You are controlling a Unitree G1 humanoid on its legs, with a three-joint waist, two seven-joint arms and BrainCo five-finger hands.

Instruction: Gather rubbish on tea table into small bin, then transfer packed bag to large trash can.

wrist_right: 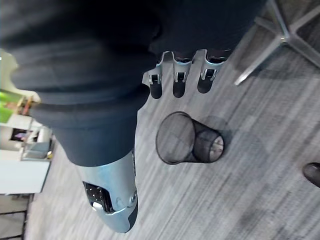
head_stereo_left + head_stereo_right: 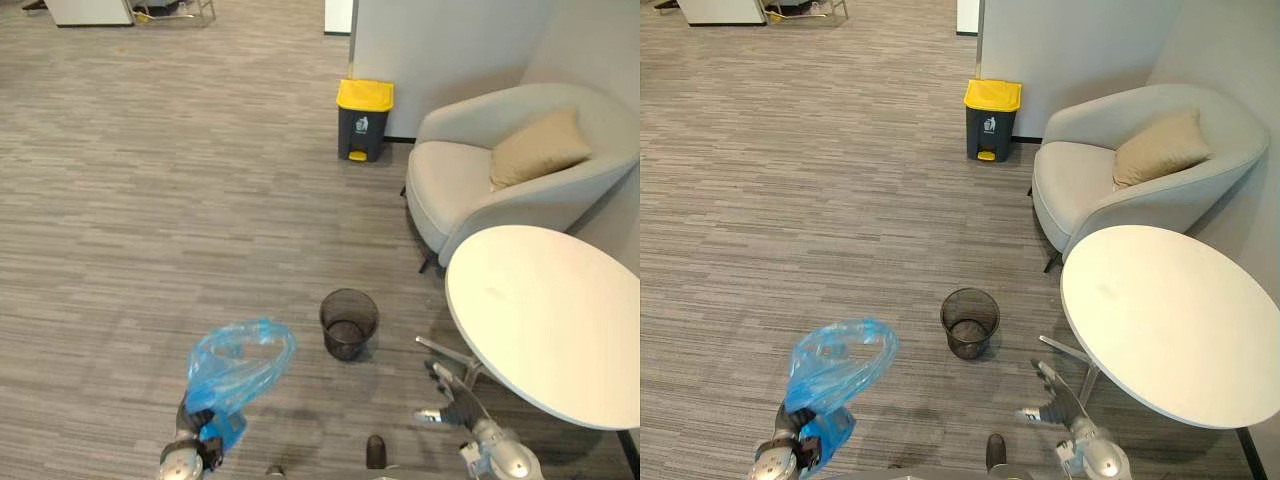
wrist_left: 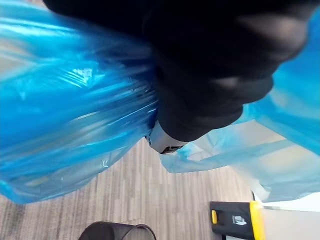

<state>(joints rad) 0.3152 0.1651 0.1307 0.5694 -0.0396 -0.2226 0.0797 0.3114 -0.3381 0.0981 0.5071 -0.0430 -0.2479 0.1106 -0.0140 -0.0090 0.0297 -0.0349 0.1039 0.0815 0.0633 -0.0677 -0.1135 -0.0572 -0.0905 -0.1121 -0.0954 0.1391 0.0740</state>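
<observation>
Blue bag [image 2: 238, 362] is held off the floor, to the left of the small bin [image 2: 348, 322] and nearer the robot. Left hand [image 2: 195, 445] is closed round the bag's bunched lower part, and the bag's open loop stands above the hand. Film is seen wrapped round the dark cover in the left wrist view.

Small bin is standing upright on the floor, just left of the round white desk [image 2: 550, 310]. Right hand [image 2: 458, 405] is held low, right of the bin and by the desk's edge; its fingers [image 1: 180, 82] are relaxed and nothing is held.

Large trash can [image 2: 363, 120] with a yellow lid is seen well beyond the bin, against the wall. An armchair [image 2: 480, 180] with a cushion [image 2: 538, 147] is beyond the bin to the right.
</observation>
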